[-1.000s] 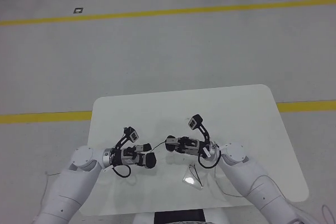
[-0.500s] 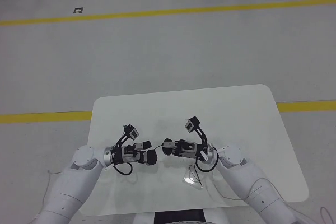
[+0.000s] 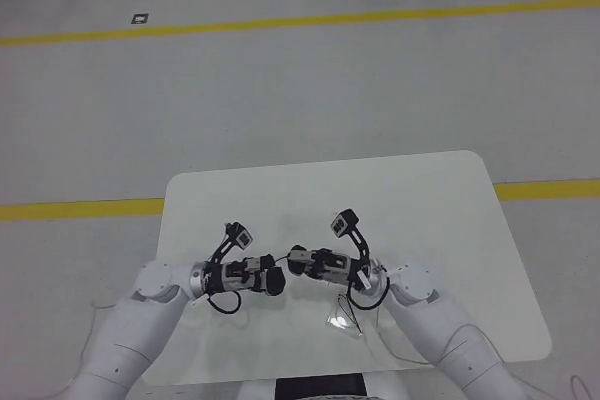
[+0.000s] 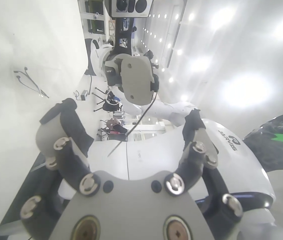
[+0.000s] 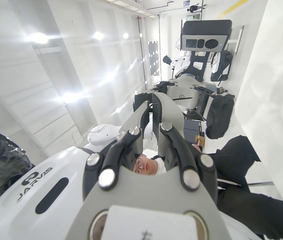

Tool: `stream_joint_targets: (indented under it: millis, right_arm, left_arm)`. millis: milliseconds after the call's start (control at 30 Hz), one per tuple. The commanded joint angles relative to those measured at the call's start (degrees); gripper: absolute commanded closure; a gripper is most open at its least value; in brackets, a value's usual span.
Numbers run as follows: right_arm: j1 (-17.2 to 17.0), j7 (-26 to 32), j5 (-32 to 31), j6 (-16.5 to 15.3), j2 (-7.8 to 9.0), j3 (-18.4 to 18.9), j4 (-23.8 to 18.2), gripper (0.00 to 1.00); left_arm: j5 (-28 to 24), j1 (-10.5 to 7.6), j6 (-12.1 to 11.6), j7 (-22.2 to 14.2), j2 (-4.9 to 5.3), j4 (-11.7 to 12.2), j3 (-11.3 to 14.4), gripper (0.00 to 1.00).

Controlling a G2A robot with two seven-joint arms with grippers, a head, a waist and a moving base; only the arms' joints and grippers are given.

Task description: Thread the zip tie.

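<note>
Above the near middle of the table, facing each other closely: the left gripper and the right gripper. On the right gripper, fingers pressed together, pinching one end of the black zip tie. Free tip pointing toward the gap between the left gripper's fingers, spread wide and gripping nothing. On the table beside the right arm, spare ties.
</note>
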Motion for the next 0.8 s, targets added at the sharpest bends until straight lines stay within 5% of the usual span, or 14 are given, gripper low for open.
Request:
stream_joint_targets:
  millis: [0, 367, 767]
  right_arm:
    - [-0.1, 0.3, 0.6, 0.0, -0.17, 0.0, 0.2, 1.0]
    - [0.0, 0.4, 1.0, 0.1, -0.49, -0.7, 1.0, 1.0]
    - [-1.9, -5.2, -12.0, 2.0, 0.98, 1.3, -3.6, 1.0]
  left_arm:
    - [-0.3, -0.26, -0.8, 0.5, -0.05, 0.4, 0.2, 0.0]
    - [-1.9, -0.44, -1.8, 1.4, -0.21, 0.4, 0.2, 0.0]
    - [-0.8, 0.33, -1.6, 4.0, 0.38, -1.1, -0.4, 0.0]
